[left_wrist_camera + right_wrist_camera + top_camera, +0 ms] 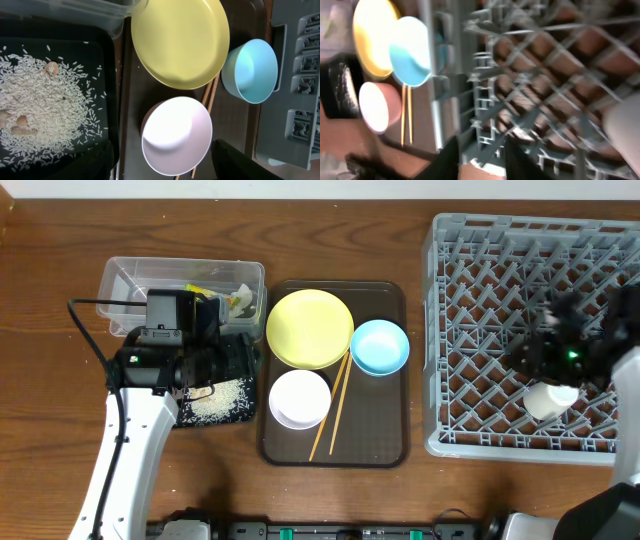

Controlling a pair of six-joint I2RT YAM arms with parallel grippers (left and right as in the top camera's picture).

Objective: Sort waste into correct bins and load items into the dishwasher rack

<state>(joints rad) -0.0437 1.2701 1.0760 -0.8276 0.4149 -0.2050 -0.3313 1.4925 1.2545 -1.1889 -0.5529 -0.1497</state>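
Observation:
The light-grey dishwasher rack (530, 240) fills the right side. A small pale cup (551, 400) lies in it, just below my right gripper (545, 362). In the blurred right wrist view the fingers (447, 160) stand a little apart over the rack's lattice (545, 75) with nothing between them. My left gripper (162, 165) is open and hovers by the white bowl (176, 135). The yellow plate (310, 328), blue bowl (380, 346), white bowl (299, 397) and chopsticks (330, 415) rest on the brown tray. Rice (45, 110) lies in the black tray (107, 60). The wrapper (238, 298) sits in the clear tub (120, 275).
The dark brown serving tray (385, 430) lies between the bins and the rack. My left arm (130, 450) reaches up from the front left, its cable looping over the tub. Bare wooden table (50, 380) shows at the far left.

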